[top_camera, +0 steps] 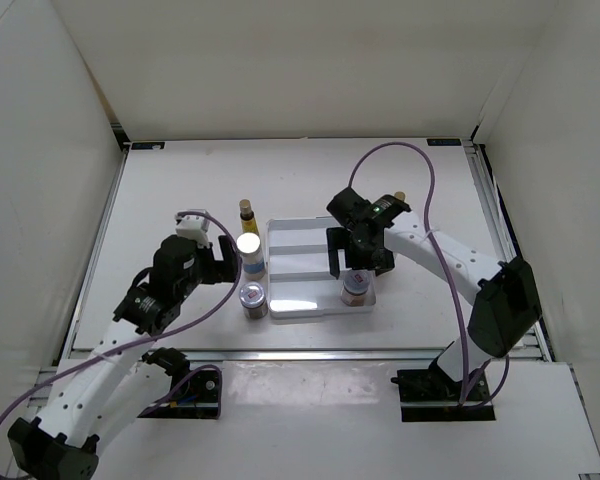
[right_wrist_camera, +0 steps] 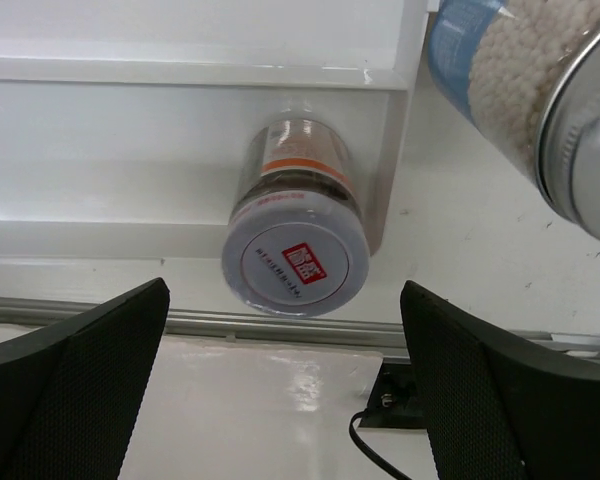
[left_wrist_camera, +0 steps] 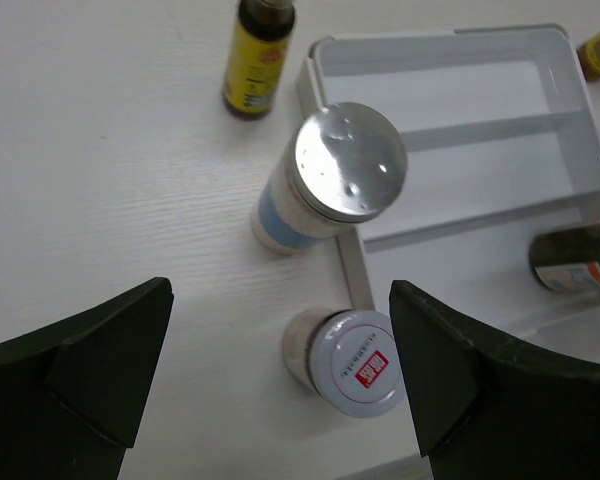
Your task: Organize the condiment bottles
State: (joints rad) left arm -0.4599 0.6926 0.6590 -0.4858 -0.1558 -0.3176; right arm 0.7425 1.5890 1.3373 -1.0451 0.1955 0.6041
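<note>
A white tray (top_camera: 300, 262) lies mid-table. Left of it stand a slim yellow bottle (top_camera: 246, 213), a white blue-labelled cylinder (top_camera: 249, 250) and a short jar with a silvery lid (top_camera: 253, 298). My left gripper (top_camera: 218, 262) is open just left of them; its wrist view shows the jar (left_wrist_camera: 350, 360) between the open jaws, the cylinder (left_wrist_camera: 330, 180) and the yellow bottle (left_wrist_camera: 255, 60). My right gripper (top_camera: 348, 262) is open above the second jar (top_camera: 356, 288), which stands in the tray's near right corner (right_wrist_camera: 295, 235). The second cylinder (right_wrist_camera: 525, 90) stands right of the tray. The second yellow bottle (top_camera: 400, 199) shows behind the right arm.
The tray (left_wrist_camera: 450, 130) has several long compartments divided by ribs. A metal rail (top_camera: 310, 352) runs along the near table edge. White walls enclose the table. A purple cable (top_camera: 420, 180) loops off the right arm.
</note>
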